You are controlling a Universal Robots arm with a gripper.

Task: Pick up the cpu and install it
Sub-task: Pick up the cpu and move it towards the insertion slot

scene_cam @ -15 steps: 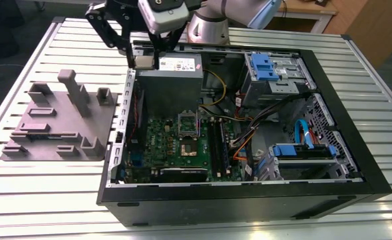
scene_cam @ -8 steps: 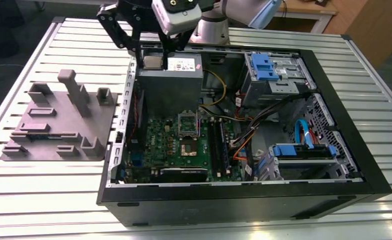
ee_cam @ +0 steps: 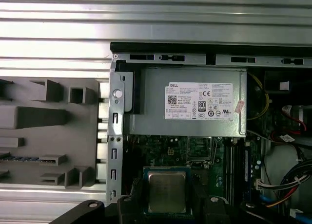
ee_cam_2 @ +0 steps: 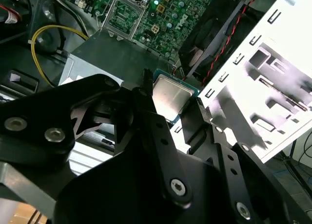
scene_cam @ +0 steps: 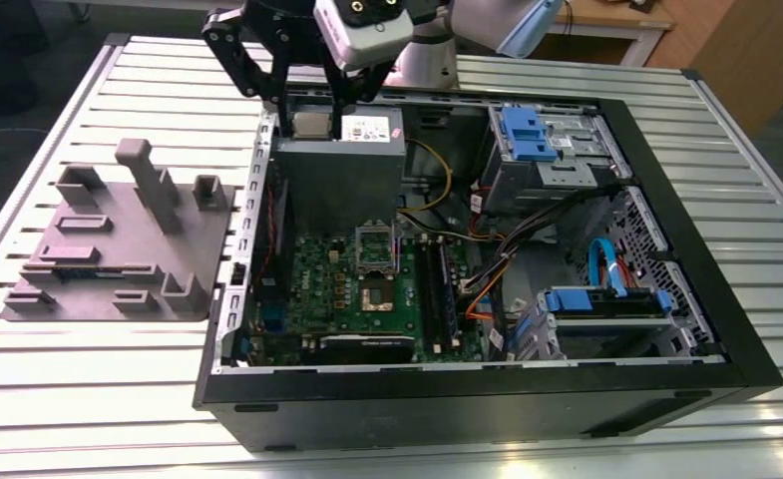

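We saw an open black computer case (scene_cam: 471,404) lying on its side on a slatted metal table (scene_cam: 85,399). Inside it, toward the exterior view's left, sat a grey power supply (scene_cam: 338,185), and the first wrist view showed a white label (ee_cam: 202,101) on its top face. Just beside the supply lay the green motherboard (scene_cam: 318,284) with its metal socket (scene_cam: 376,289). A yellow cable (scene_cam: 431,178) looped next to the supply. Toward the exterior view's right we noted one blue drive bracket (scene_cam: 525,128), a second blue bracket (scene_cam: 604,299), and a blue cable (scene_cam: 601,261) curving between them. A grey moulded fixture (scene_cam: 119,244) with upright posts rested on the table just beside the case, at the exterior view's left.
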